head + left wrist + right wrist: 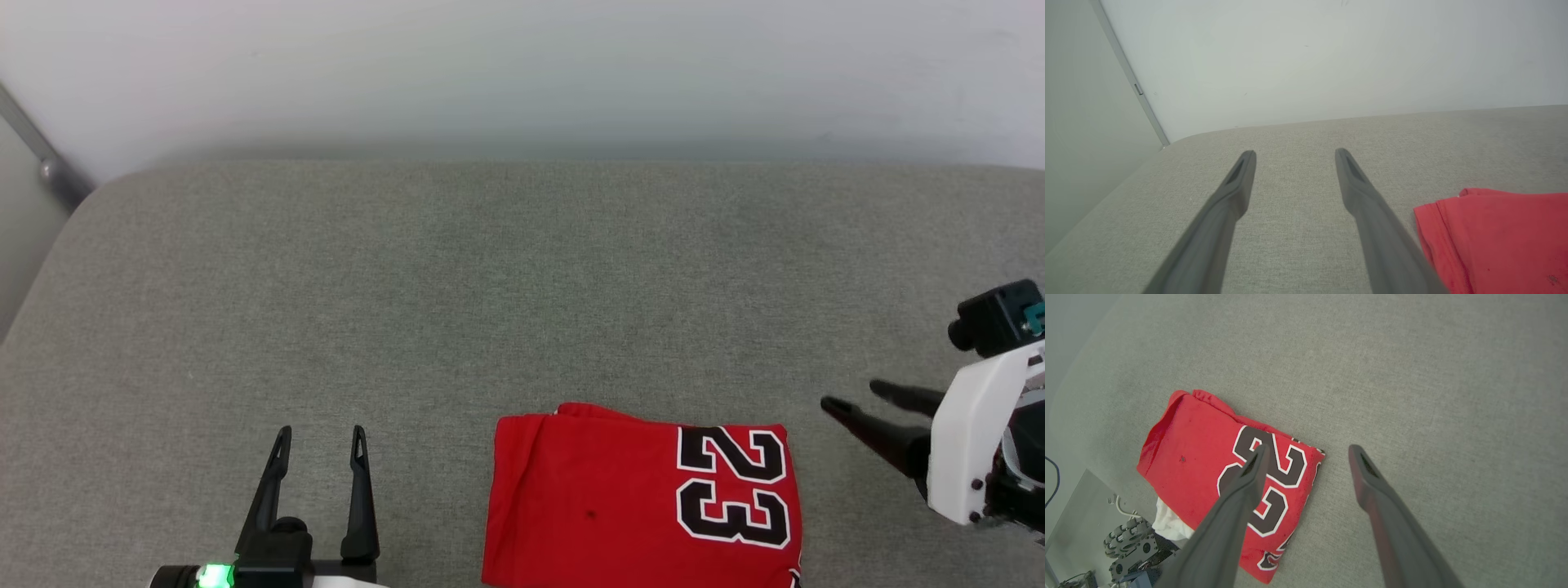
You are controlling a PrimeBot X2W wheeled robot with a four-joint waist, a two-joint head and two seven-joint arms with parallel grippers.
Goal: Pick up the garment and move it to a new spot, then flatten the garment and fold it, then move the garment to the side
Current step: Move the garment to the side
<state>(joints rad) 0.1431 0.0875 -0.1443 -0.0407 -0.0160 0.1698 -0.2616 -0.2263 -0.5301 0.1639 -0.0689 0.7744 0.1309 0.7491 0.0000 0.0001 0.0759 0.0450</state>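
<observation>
Left gripper (321,433) sits lower left, fingers spread wide, nothing btwn them, over bare grey fabric surface (408,286). Just right of it, not touching, the red T-shirt (596,490) lies folded in a rectangle at the surface's near edge, black "23" on its right part. Right gripper (853,394) off the shirt's right side, also spread wide & empty, tips pointing toward the shirt, clear of it.

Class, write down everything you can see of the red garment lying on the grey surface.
The bright red soft-fabric garment lies folded into a rough rectangle at the near edge of the grey woven surface. A black, white-outlined 23 faces up; a white part shows at the edge. Only the surface touches it.
</observation>
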